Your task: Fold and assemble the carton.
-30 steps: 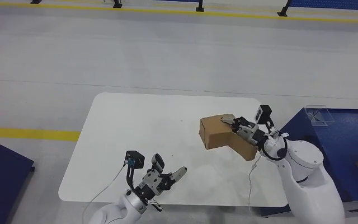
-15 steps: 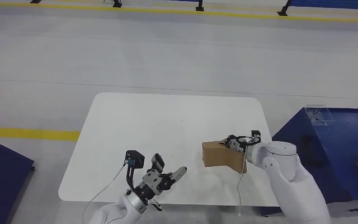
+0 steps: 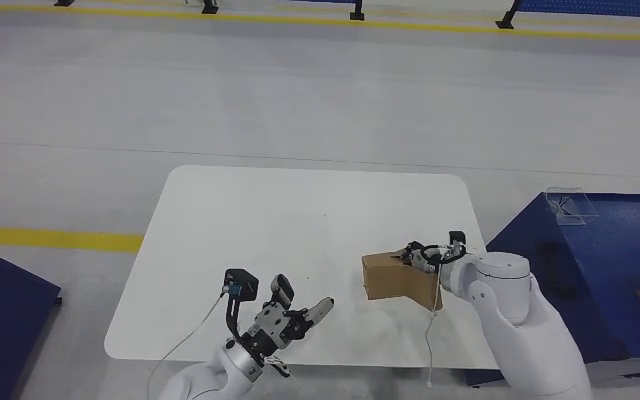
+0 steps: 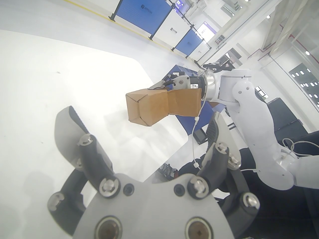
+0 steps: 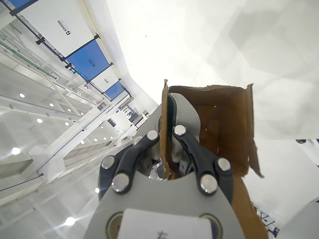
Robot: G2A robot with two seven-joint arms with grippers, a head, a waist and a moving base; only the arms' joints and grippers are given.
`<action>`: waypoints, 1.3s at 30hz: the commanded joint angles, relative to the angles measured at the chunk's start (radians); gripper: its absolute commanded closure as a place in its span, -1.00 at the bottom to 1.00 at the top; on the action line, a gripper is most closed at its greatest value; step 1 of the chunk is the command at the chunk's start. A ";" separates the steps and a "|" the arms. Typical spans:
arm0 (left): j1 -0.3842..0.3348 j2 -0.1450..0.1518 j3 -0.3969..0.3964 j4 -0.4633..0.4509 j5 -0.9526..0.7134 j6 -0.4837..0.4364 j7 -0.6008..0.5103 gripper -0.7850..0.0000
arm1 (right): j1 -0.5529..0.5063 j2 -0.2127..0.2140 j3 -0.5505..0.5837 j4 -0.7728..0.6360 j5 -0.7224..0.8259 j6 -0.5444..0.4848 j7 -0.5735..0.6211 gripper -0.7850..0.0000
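Near left: the left gripper [image 3: 303,298] sits over the near edge of the surface [image 3: 250,220], fingers spread wide and empty, probably free to press a flap.

Near right: one carton [image 3: 400,279] lies on its side, folded end facing left and open end facing the right arm. It appears to be held just clear of the surface, though contact cannot be ruled out.

Right: the right gripper [image 3: 418,255] is clamped on one wall at the open end, one finger inside and one outside. This grip likely steadies the carton and leaves its loose flaps accessible.

Count: one carton, two grippers, one surface.
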 commanded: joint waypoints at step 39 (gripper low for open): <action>0.000 0.000 0.000 0.000 0.000 0.000 0.000 -1.00 | 0.268 0.097 -0.460 0.016 1.161 -0.195 -1.146 -0.03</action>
